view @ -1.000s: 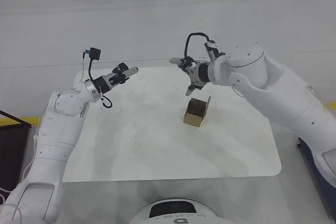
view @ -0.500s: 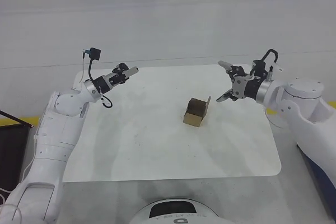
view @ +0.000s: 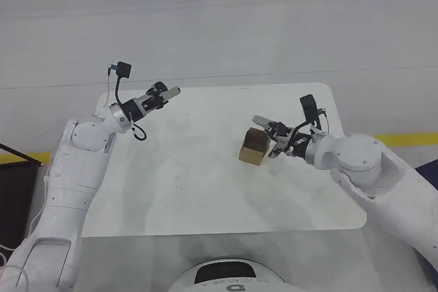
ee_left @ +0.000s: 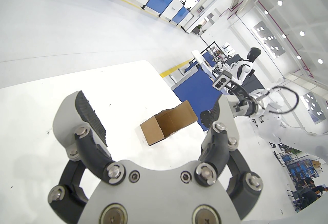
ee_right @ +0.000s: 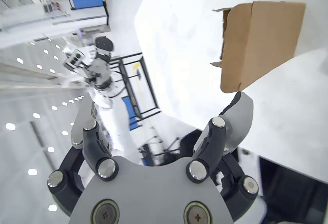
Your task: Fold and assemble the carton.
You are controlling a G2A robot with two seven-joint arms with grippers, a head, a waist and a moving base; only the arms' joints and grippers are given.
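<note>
A small brown carton (view: 254, 146) stands open-topped right of the middle of the white table (view: 204, 197), with one flap raised. My right gripper (view: 269, 136) is open right beside it on its right side, one finger near the raised flap. In the right wrist view the carton (ee_right: 258, 42) hangs just past one fingertip (ee_right: 238, 101) of the right gripper (ee_right: 164, 99); I cannot tell if they touch. My left gripper (view: 168, 93) is held above the table's far left corner. In the left wrist view the left gripper (ee_left: 151, 101) is open and empty, and the carton (ee_left: 166, 125) lies farther off.
A dark rack (view: 4, 190) stands on the floor off the table's left side. A yellow floor line (view: 416, 136) runs past the right edge. The near half of the table is bare.
The right arm swung from the far side of the carton out to the right, then came back in to the carton's right side. The left arm and carton have not moved.
</note>
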